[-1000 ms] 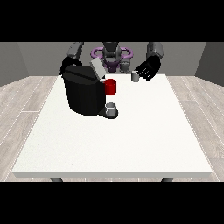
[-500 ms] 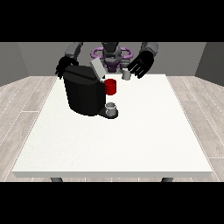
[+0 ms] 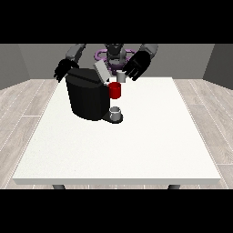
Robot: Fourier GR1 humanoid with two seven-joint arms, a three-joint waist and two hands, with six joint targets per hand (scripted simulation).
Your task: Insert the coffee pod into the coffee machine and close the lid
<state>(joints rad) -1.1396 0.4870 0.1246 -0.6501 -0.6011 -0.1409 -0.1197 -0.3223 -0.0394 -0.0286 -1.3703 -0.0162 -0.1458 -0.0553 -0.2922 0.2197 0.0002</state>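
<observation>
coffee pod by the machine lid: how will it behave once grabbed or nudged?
The coffee pod looks like a small, pale, short cylinder, so it is probably light and rigid. Its round wall suggests it would roll if tipped on the table. Its size against the robot hand at the view's right suggests it may shift easily when nudged beside the coffee machine.

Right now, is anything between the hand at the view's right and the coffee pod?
Nothing visible. The hand at the view's right is right beside the small grey coffee pod, with no object between them. The coffee machine stands further left, its lid raised.
</observation>
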